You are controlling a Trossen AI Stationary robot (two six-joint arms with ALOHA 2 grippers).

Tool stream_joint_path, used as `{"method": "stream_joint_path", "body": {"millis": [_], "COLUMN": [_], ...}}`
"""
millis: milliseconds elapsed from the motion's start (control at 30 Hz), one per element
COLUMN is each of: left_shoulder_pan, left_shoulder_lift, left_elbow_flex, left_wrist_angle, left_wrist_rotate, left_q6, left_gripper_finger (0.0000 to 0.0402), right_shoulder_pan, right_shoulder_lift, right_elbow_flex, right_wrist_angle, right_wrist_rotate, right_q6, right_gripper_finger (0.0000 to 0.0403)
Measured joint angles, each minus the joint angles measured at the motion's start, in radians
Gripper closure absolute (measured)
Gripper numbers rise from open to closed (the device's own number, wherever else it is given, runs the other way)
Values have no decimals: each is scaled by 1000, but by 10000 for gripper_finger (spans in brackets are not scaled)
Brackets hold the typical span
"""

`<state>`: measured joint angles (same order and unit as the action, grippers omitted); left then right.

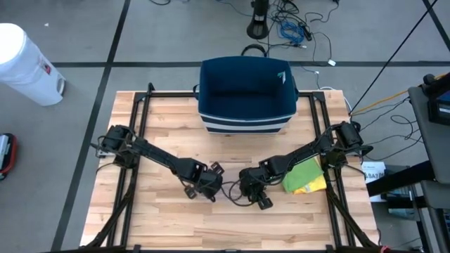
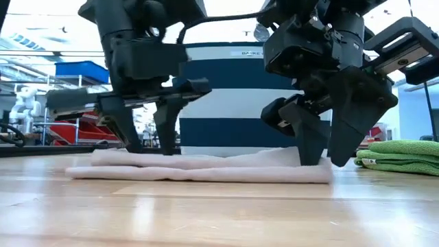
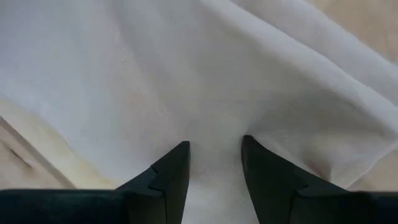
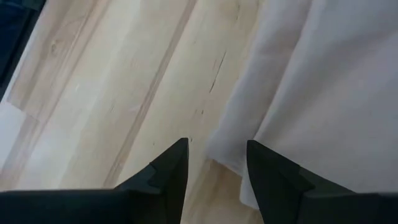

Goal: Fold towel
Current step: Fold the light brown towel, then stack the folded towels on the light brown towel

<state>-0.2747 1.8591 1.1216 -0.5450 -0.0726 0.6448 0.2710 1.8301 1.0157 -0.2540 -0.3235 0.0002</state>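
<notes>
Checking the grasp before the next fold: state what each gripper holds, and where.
Nothing is gripped. The left gripper stands open over the white towel, cloth lying flat between its fingers. The right gripper stands open astride the towel's edge.

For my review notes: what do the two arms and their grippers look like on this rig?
Both arms are dark, near-black, jointed links with blocky housings. The left gripper and right gripper each end in two dark, wedge-shaped fingers with stepped outer sides. Thin black cables run along the arms. No markings are readable.
</notes>
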Motion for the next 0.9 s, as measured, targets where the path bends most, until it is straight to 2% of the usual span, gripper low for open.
{"method": "stream_joint_path", "body": {"millis": [200,333,600,767,900], "left_shoulder_pan": [-50,-60,-61,-61,-54], "left_shoulder_lift": [-11,-51,-122,-123,-123], "left_elbow_flex": [-4,7,75,78,78], "left_wrist_angle": [-23,-30,-9,59,98], "left_wrist_rotate": [-190,-240,-197,-46,-20], "left_q6": [103,101,-7,-36,-38], "left_gripper_finger": [248,248,248,248,248], "right_shoulder_pan": [-4,-5,-4,20,52], "right_shoulder_lift": [-21,-84,-267,-322,-369], "right_elbow_flex": [0,0,0,-18,-88], "right_wrist_angle": [-9,-73,-397,-617,-682], "right_wrist_rotate": [11,60,195,193,173], "right_q6": [-3,-11,36,69,96], "right_gripper_finger": [255,255,255,252,245]}}
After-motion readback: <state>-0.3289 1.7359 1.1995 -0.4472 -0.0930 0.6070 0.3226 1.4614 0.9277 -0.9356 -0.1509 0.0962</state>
